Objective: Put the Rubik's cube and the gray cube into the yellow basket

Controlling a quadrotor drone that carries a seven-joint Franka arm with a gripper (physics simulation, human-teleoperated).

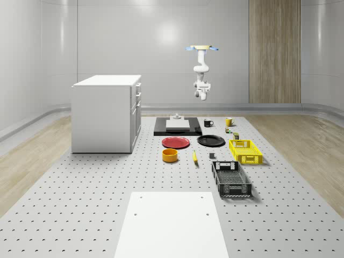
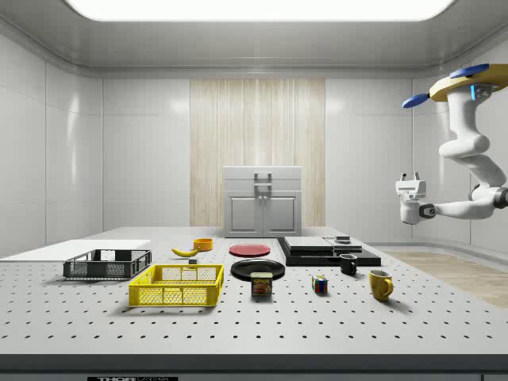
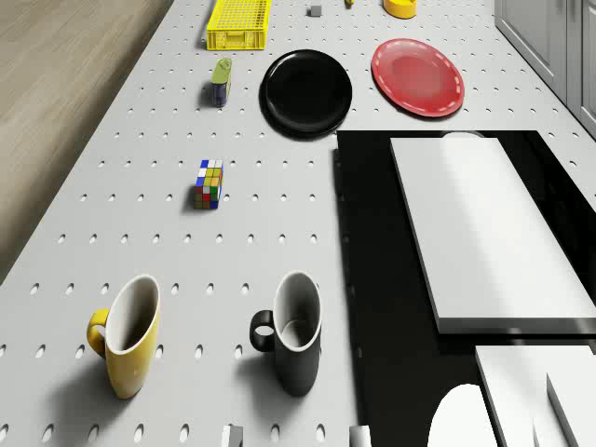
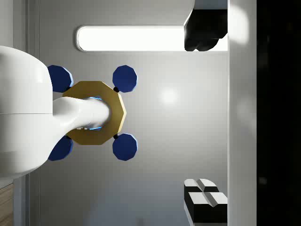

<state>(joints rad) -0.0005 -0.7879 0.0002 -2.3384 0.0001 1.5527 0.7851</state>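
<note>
Gripper (image 2: 411, 179) high up, well past black mug (image 2: 348, 264), empty, opening unclear; drone (image 2: 468, 82) hovers higher; Rubik's cube (image 2: 320, 285) nearby on counter (image 2: 317, 333).

The whole-scene view looks from high beyond one end of the counter (image 1: 80, 215) down its length toward the far wall. The side view sits low at a long edge, facing across. Both take in the yellow basket (image 1: 245, 151) and the hovering drone (image 1: 202, 48). The drone view looks steeply down, close over the end with the Rubik's cube (image 3: 209, 183). The wrist view faces up at the drone's underside and the ceiling light
</note>
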